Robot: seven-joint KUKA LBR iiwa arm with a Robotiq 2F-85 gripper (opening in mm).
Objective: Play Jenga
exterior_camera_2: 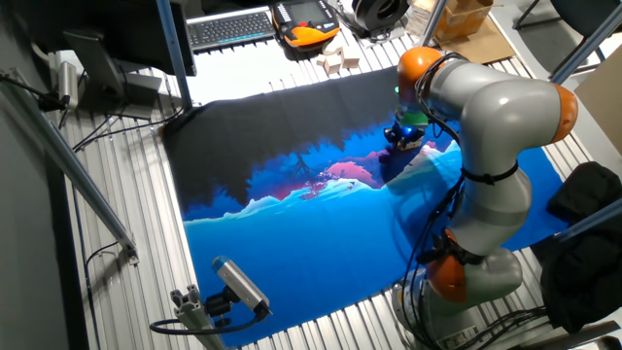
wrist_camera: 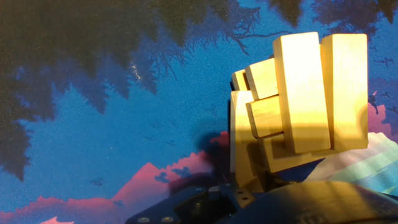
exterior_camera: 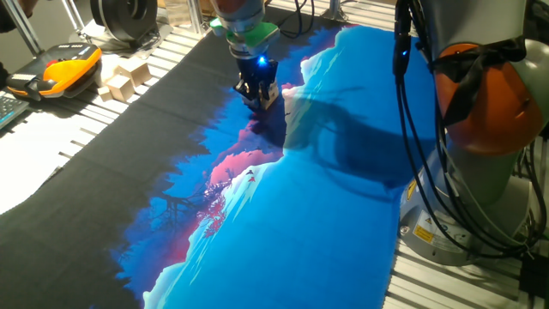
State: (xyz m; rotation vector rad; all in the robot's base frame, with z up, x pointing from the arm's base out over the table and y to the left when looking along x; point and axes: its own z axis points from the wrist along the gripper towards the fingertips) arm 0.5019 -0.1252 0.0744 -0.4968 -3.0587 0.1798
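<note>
One small tower of pale wooden blocks, the Jenga (wrist_camera: 298, 106), stands directly in front of the gripper (exterior_camera: 260, 96), very close to its fingers and a little to the right in the hand view. In that view the two top blocks lie side by side, and under them shorter block ends stick out toward the left, so the layers are not flush. In one fixed view the tower is almost hidden behind the gripper, which is low over the printed cloth (exterior_camera: 326, 215).

How far the fingers are open I cannot tell: the hand view shows only a dark part of the hand at the bottom edge, and both fixed views are too small. Nothing appears to be held.

I judge that the step in hand is the approach to the tower, for pushing or pulling one block. The next move needs a slow, straight motion on a single block that sticks out, with the fingers kept away from the neighbour blocks, because the uneven stack could fall easily. Some chunkier wooden blocks (exterior_camera: 124, 80) lie well apart, far left of the gripper beside an orange pendant (exterior_camera: 69, 70).
</note>
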